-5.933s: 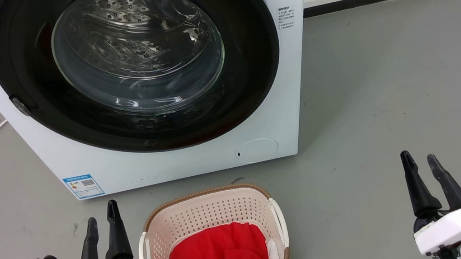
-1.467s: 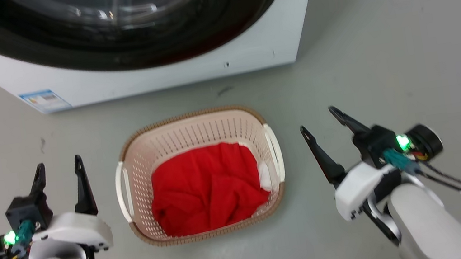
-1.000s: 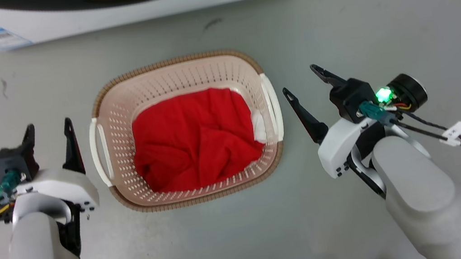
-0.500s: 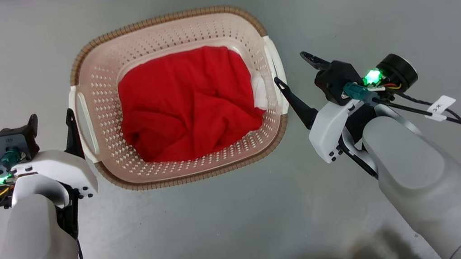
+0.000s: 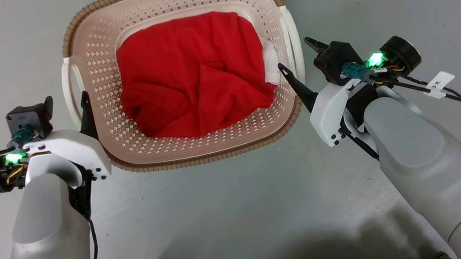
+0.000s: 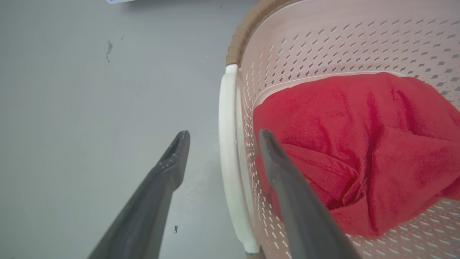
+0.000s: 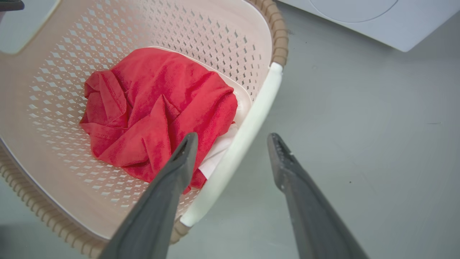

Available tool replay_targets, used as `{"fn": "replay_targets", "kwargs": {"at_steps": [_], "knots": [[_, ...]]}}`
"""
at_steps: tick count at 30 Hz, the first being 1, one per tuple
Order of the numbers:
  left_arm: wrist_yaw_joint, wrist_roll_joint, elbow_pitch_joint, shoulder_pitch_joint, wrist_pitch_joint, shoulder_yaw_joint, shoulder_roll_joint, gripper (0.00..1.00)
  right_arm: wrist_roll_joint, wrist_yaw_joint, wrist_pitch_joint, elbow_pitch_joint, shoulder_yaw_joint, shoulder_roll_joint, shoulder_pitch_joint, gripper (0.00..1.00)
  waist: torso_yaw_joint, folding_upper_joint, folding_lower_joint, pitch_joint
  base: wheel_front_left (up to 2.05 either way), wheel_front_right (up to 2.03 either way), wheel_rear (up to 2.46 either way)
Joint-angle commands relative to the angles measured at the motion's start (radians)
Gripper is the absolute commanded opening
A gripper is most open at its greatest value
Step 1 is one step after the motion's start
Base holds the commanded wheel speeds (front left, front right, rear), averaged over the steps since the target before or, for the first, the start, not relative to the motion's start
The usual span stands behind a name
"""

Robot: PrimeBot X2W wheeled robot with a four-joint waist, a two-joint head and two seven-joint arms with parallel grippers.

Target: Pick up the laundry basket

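The left gripper point(image 5: 66, 99) is open. One dark finger is over the inside of the laundry basket point(image 5: 216, 155) and the other is over the floor point(image 5: 234, 215), so the white left handle point(image 6: 228, 144) sits in the gap between them. The right gripper point(image 5: 293, 52) is open too, and it stands the same way across the white right handle point(image 7: 241, 133). I think they are held like this so that each one can close on a handle and both arms can lift the basket evenly. I cannot tell if the fingers touch the handles yet. The basket sits on the floor between the two arms, with a red cloth point(image 5: 190, 71) inside and a bit of white cloth point(image 5: 269, 57) at its right side. The washing machine point(image 7: 359, 18) is just past the far end of the basket. Half a second ago the inner fingers were only beside the handles, on the outside. Now they have come in over the basket walls. The head camera has also tipped down more, so the basket looks bigger in its view.
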Motion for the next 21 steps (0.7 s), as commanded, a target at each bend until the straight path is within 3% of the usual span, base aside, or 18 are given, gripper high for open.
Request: {"fn": "replay_targets", "kwargs": {"at_steps": [1,15,16,17,18,21], "knots": [[-0.002,0.004,0.015,-0.014,-0.003,-0.004,-0.006,1.0,-0.003,-0.001,-0.002,0.012,-0.003,-0.001,-0.02,1.0,0.005,0.0001,-0.0001,0.012,0.0,0.0,0.0],[0.0,0.004,0.117,-0.076,-0.003,-0.038,-0.03,1.0,0.016,-0.001,-0.002,0.099,0.005,-0.002,-0.058,1.0,0.022,0.0001,-0.0001,0.051,0.0,0.0,0.0],[0.0,0.007,0.123,-0.084,-0.003,-0.042,-0.031,0.88,0.019,-0.001,-0.002,0.106,0.009,-0.002,-0.061,0.73,0.024,0.0001,-0.0001,0.052,0.0,0.0,0.0],[0.0,0.008,0.123,-0.092,-0.003,-0.044,-0.031,0.38,0.019,-0.001,-0.002,0.107,0.007,-0.002,-0.07,0.23,0.024,0.0001,-0.0001,0.054,0.0,0.0,0.0],[0.0,0.006,0.128,-0.095,-0.003,-0.048,-0.035,0.0,0.018,-0.001,-0.002,0.109,0.006,-0.002,-0.074,0.0,0.025,0.0001,-0.0001,0.056,0.0,0.0,0.0],[0.0,0.002,0.148,-0.099,-0.003,-0.06,-0.042,0.0,0.02,0.003,-0.001,0.125,0.013,-0.004,-0.077,0.0,0.029,0.0001,-0.0001,0.057,0.0,0.0,0.0]]}}
